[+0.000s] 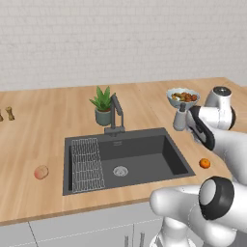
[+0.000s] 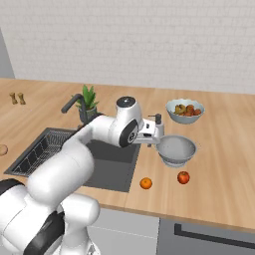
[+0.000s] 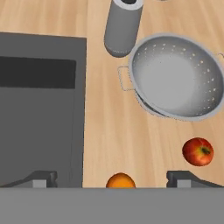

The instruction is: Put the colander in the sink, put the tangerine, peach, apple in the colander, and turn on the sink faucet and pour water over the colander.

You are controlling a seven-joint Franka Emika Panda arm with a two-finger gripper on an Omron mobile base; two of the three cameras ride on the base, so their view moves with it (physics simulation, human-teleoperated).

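The gripper (image 3: 112, 178) is hovering with jaws spread wide, holding nothing, above the bench (image 3: 109, 131) beside the sink (image 3: 39, 109). The colander (image 3: 177, 76) is sitting empty just ahead, and should be gripped squarely on its near rim. The apple (image 3: 197, 151) and tangerine (image 3: 120, 180) are lying loose nearby; the peach (image 1: 41, 171) is lying across the sink.

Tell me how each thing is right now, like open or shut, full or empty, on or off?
gripper: open, holding nothing
colander: empty, on the counter
sink: empty, dry
faucet: off, no water
fruit bowl: full
tangerine: loose on the counter
apple: loose on the counter
peach: loose, left of the sink
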